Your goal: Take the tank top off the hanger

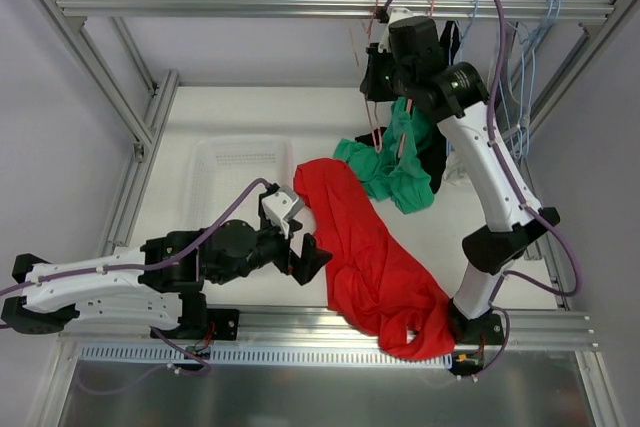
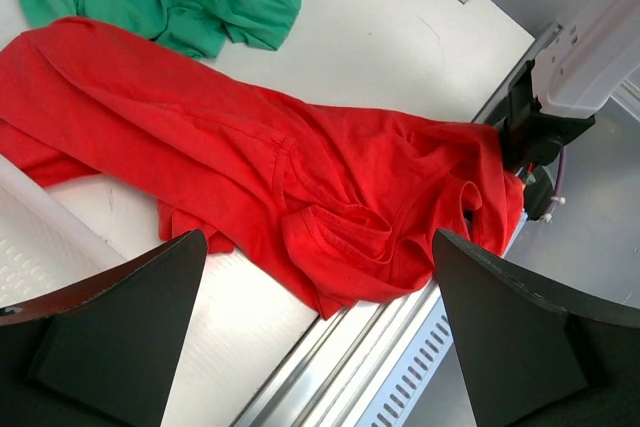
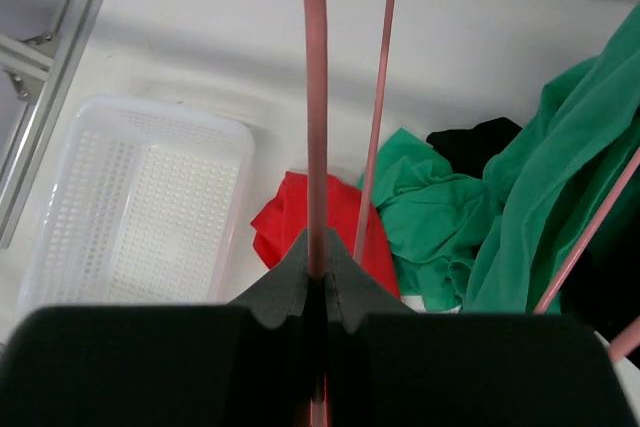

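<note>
While the right gripper (image 3: 316, 272) is clamped on the pink hanger (image 3: 316, 97) up at the far rail, the green tank top (image 1: 397, 159) hangs just right of it on another pink hanger, its lower end piled on the table. Left gripper (image 1: 308, 255) at the near side, jaws wide apart, holding nothing and just left of the red garment (image 1: 372, 262).

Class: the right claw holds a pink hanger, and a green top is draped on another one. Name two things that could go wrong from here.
1. The right claw pinches one thin rod of the pink hanger, so it may twist or slip when it is tugged.
2. The open left claw hovers over the red garment beside the green top; it could grab the wrong cloth.
</note>
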`<state>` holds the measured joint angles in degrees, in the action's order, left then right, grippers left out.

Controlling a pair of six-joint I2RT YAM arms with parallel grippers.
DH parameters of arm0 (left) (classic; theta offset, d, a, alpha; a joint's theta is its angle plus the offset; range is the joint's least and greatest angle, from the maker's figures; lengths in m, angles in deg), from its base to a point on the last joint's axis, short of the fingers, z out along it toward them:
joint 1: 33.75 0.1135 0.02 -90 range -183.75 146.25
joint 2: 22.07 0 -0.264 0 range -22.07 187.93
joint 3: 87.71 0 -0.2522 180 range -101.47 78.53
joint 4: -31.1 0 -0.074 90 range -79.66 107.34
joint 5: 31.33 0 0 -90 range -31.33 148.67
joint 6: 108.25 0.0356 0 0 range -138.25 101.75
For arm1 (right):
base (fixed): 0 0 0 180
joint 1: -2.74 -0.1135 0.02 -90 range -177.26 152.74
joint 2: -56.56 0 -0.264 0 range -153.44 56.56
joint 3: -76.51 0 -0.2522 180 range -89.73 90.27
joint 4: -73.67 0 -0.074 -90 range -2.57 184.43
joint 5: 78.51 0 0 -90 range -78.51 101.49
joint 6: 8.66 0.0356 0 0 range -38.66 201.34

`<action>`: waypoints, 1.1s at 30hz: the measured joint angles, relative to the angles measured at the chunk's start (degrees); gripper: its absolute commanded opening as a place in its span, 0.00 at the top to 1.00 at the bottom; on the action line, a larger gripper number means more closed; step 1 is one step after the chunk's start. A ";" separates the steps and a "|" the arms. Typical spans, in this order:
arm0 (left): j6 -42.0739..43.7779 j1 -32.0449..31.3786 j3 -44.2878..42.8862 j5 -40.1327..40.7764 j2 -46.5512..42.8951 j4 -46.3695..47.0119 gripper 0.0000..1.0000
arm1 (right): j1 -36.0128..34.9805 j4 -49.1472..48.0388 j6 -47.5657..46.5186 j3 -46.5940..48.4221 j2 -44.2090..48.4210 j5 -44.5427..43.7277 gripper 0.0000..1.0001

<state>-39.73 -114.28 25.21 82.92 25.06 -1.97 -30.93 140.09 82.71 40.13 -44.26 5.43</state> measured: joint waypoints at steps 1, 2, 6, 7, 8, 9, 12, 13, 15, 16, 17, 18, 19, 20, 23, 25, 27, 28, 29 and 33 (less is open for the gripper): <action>0.00 0.00 0.33 -0.04 -0.37 -0.26 0.01 | 0.46 0.15 0.02 0.50 -1.01 -0.09 1.00; 0.00 0.00 0.59 -0.09 -0.70 -0.44 0.01 | 0.92 0.31 0.02 0.74 -1.90 -0.20 1.00; 0.00 0.00 0.83 -0.24 -1.01 -0.74 0.01 | 2.12 0.81 0.04 0.98 -3.89 -0.81 1.00; 0.00 0.00 0.83 -0.26 -0.90 -0.74 0.01 | 2.21 0.81 0.04 1.01 -4.13 -0.83 1.00; 0.00 0.00 0.83 -0.33 -0.66 -0.70 0.01 | 2.25 0.92 0.07 1.01 -4.17 -0.87 1.00; 0.00 0.00 0.83 -0.44 -0.28 -0.72 0.01 | 2.23 0.94 0.11 1.01 -4.20 -0.85 0.99; 0.00 0.00 0.83 -1.25 1.51 -0.72 0.01 | 2.21 0.87 0.20 1.01 -4.28 -0.81 1.00; 0.00 0.00 0.83 -1.33 2.03 -0.72 0.01 | 2.21 0.90 0.26 1.01 -4.39 -0.79 1.00; 0.00 0.00 0.85 -1.49 2.97 -0.72 0.01 | 2.16 0.90 0.55 1.01 -4.52 -0.55 1.00; 0.00 0.00 0.85 -1.49 3.28 -0.72 0.01 | 2.08 0.90 0.72 1.01 -4.55 -0.50 1.00; 0.00 0.00 0.85 -1.49 3.45 -0.72 0.01 | 2.05 0.79 0.85 0.92 -4.55 -0.37 1.00; -0.02 0.00 0.85 -1.44 3.56 -0.72 0.01 | 2.05 0.57 0.98 0.68 -4.50 -0.35 1.00; -0.02 0.00 0.85 -1.42 3.65 -0.72 0.01 | 2.05 -0.02 1.01 -0.11 -4.22 -0.26 1.00; -0.02 0.00 0.85 -1.40 3.76 -0.72 0.01 | 2.03 -0.44 1.09 -1.09 -3.82 -0.15 1.00; -0.04 0.00 0.85 -1.20 4.46 -0.72 0.02 | 2.03 -0.85 1.22 -3.41 -2.95 -0.09 0.81; -0.07 0.00 0.85 -1.11 5.42 -0.72 0.01 | 2.03 -1.22 1.55 -4.17 -2.51 0.07 0.64; -0.11 0.00 0.85 -1.07 6.51 -0.72 0.01 | 2.12 -1.46 1.77 -4.70 -2.21 0.33 0.55; -0.17 0.00 0.85 -1.03 7.08 -0.72 0.01 | 2.16 -1.49 1.84 -4.96 -2.05 0.48 0.43; -0.22 0.00 0.85 -0.85 7.67 -0.72 0.01 | 2.21 -1.49 2.08 -5.18 -1.86 0.76 0.35; -0.72 0.00 0.85 0.96 9.66 -0.72 0.01 | 2.29 -1.66 1.77 -6.51 0.07 2.05 0.26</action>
<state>-40.45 -114.28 26.06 83.88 34.72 -2.69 -28.64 138.43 84.48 33.62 -44.19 7.48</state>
